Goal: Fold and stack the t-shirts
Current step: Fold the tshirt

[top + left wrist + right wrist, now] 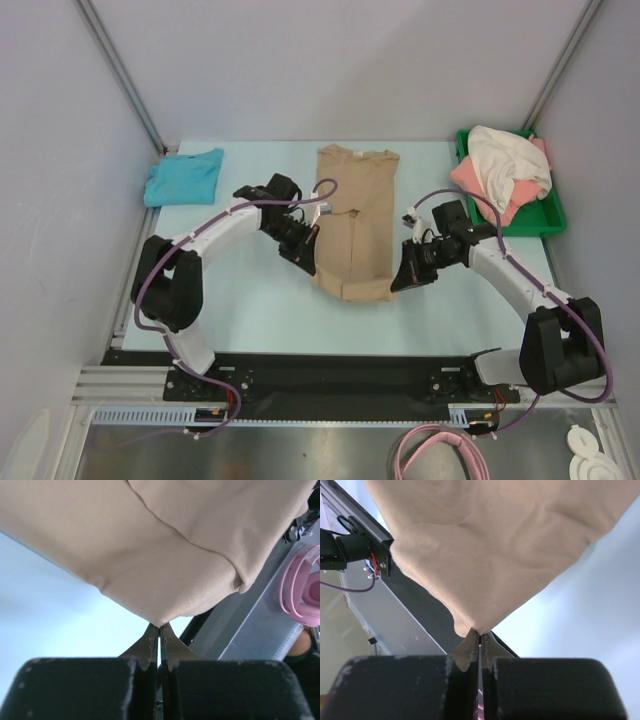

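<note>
tan t-shirt (355, 215) in both end effectors (159, 628) (480, 633)

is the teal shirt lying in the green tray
No, the teal shirt lies on the table at far left; the green tray is at far right.

tan t-shirt (352, 215): soft matt cloth, smooth knit, light creases. counter (250, 300): smooth matt pale-blue sheet. tray (548, 215): glossy green plastic. left fingers (90, 687): matt black, speckled with scuffs. frame rail (260, 625): brushed bare metal. pink cable (289, 590): shiny plastic sheath.
</note>
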